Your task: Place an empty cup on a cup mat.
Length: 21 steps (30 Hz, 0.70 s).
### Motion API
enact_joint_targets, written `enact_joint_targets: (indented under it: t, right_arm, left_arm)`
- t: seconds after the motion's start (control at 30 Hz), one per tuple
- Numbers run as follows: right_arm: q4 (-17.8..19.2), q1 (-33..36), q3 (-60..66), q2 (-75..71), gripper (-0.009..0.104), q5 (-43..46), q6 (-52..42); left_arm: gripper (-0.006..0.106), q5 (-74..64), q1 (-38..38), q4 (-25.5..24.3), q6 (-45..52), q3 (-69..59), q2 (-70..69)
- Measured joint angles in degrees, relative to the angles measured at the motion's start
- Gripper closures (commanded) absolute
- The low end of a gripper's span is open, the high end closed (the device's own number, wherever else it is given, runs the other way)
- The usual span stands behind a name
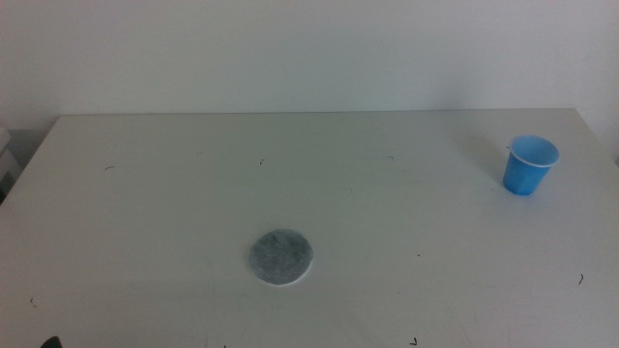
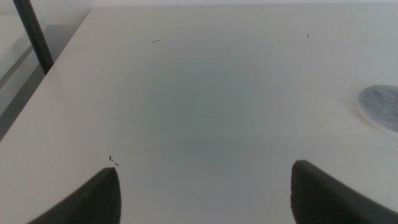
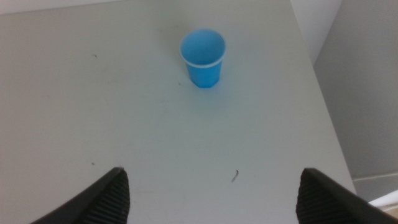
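Note:
A small bright blue cup (image 1: 530, 164) with a pale rim stands upright and empty near the table's far right edge. It also shows in the right wrist view (image 3: 203, 57). The round mottled grey cup mat (image 1: 281, 257) with a thin white edge lies flat at the front centre. Part of it shows in the left wrist view (image 2: 380, 106). My right gripper (image 3: 211, 196) is open and empty, some way short of the cup. My left gripper (image 2: 205, 193) is open and empty over bare table, left of the mat. Only a dark tip of my left gripper shows in the middle view.
The white table (image 1: 174, 213) has small dark specks on it. Its right edge (image 3: 323, 93) runs close beside the cup. A dark post (image 2: 34, 34) stands off the table's left edge.

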<state>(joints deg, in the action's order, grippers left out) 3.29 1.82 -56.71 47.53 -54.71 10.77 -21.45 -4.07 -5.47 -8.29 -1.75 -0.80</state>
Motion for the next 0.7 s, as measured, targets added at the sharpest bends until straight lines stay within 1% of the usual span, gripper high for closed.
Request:
enact_joint_targets:
  t: [0.13, 0.23, 0.57, 0.7]
  right_arm:
    - [-1.08, 0.00, -5.95, 6.27, 0.023, -2.28, 1.20]
    - [-1.46, 0.00, -11.67, 12.62, 0.023, -5.70, 1.42]
    - [-0.99, 0.00, -28.84, 32.31, 0.023, -12.64, 1.59]
    - [-0.99, 0.00, -34.91, 39.00, 0.023, -13.93, 1.59]
  left_arm:
    - [-0.005, 0.00, 0.00, 0.00, 0.00, 0.00, 0.00]
    - [-0.005, 0.00, 0.00, 0.00, 0.00, 0.00, 0.00]
    - [-0.005, 0.00, 0.00, 0.00, 0.00, 0.00, 0.00]
    - [-0.005, 0.00, 0.00, 0.00, 0.00, 0.00, 0.00]
